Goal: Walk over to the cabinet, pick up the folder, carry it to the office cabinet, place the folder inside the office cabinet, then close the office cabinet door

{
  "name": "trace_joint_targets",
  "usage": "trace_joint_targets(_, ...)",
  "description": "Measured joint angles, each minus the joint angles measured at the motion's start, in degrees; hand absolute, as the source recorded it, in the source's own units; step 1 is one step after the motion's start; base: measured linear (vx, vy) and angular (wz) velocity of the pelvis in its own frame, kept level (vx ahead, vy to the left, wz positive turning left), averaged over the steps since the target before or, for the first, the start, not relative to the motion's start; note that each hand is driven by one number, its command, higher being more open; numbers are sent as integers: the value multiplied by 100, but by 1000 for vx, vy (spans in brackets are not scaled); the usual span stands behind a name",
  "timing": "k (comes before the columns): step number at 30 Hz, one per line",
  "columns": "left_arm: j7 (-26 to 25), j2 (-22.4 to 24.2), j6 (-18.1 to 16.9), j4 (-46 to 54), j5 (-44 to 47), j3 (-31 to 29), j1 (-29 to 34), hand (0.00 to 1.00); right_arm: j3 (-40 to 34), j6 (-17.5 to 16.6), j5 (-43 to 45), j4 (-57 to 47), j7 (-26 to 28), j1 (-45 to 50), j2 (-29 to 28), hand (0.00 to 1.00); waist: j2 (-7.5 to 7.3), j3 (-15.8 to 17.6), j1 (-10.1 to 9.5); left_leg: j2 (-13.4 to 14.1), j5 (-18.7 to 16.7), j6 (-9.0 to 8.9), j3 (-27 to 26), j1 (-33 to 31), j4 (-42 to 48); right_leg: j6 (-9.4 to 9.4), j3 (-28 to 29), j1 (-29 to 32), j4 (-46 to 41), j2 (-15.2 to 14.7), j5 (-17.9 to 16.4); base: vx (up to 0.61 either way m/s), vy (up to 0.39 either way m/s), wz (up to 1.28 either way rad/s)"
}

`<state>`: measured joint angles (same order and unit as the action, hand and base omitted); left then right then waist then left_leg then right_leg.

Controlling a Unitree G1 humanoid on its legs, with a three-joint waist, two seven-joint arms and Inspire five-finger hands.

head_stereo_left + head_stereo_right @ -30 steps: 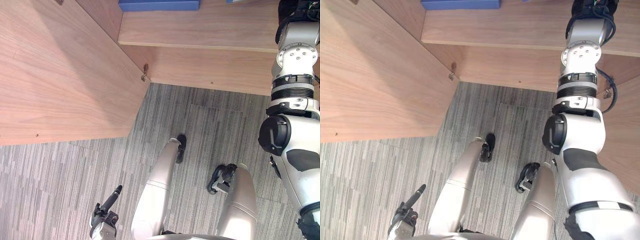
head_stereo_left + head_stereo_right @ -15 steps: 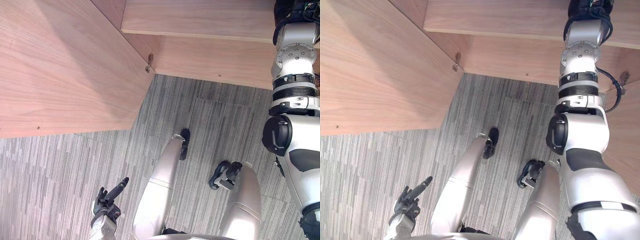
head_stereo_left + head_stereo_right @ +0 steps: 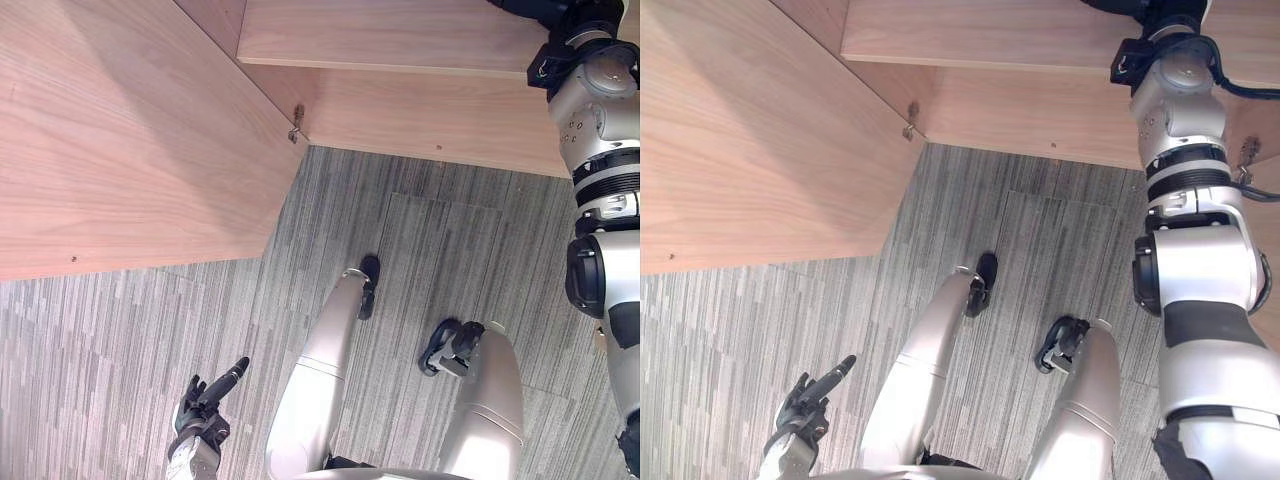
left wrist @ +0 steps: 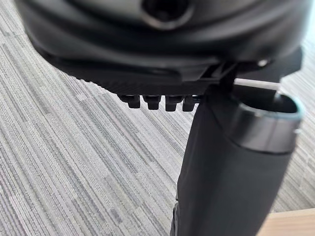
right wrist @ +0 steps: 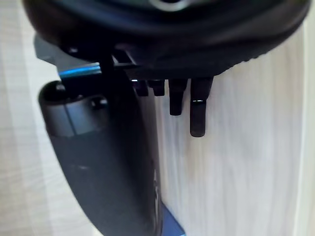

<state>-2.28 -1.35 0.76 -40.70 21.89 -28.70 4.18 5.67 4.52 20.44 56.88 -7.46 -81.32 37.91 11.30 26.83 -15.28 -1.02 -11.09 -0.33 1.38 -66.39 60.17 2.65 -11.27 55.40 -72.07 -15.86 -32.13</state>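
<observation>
Though right hand (image 5: pixel 172 29) empty w/ fingers (image 5: pixel 198 115) apart, blue folder (image 5: pixel 172 227) corner just past its thumb (image 5: pixel 108 162).

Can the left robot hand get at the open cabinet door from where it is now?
Probably not as it stands. The left robot hand hangs low over the carpet, well apart from the cabinet door. Nothing stands between them, so raising the arm might do it.
</observation>
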Motion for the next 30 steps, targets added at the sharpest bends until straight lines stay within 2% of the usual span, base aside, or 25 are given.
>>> trace_joint_targets(3,47,1,-1,114,2,-10,83,100,-153,-4,-732,-166,115,173,85,100,-19,-8,-1,-14,6,-7,37,0,-38,-2,-51,-28,54,0,2,-1,-18,4)
trace_joint_targets(10,235,15,0,804,-7,37,397,100,-230,-13,-2513,-444,396,635,107,100,-239,-109,-21,-23,28,-20,51,98,-170,-13,-94,-140,193,-1,18,1,-4,1)
trace_joint_targets(14,328,60,63,1115,-126,161,507,100,-155,-13,-2711,-412,658,917,37,100,-293,-148,-16,-5,36,-9,6,392,-340,4,-88,-409,396,15,84,-6,6,-3)
trace_joint_targets(18,410,96,99,1410,-251,381,692,100,469,-46,-3172,-564,871,1169,-119,100,-386,-214,23,103,49,14,-118,707,-570,32,11,-633,694,120,228,-10,20,-21)
trace_joint_targets(22,408,158,107,1827,-464,427,832,100,933,-146,-3292,-733,1264,1608,-400,100,-548,-310,91,176,132,50,-309,1158,-1003,30,143,-924,1100,193,411,-5,20,-19)
trace_joint_targets(23,407,158,106,2024,-491,491,924,100,1090,-150,-3377,-721,1480,1717,-486,100,-563,-326,112,180,182,61,-347,1314,-1173,28,151,-1045,1253,199,478,-8,32,-13)
trace_joint_targets(25,408,160,100,2308,-514,557,1070,100,1352,-181,-3543,-705,1494,1845,-543,100,-564,-364,119,187,230,71,-381,1494,-1366,27,152,-1205,1455,216,559,2,36,-8)
trace_joint_targets(30,385,155,96,2364,-574,554,1140,100,1468,-190,-3614,-370,1611,1957,-639,100,-595,-437,114,189,251,93,-479,1947,-1680,59,163,-1635,1834,226,667,19,41,-6)
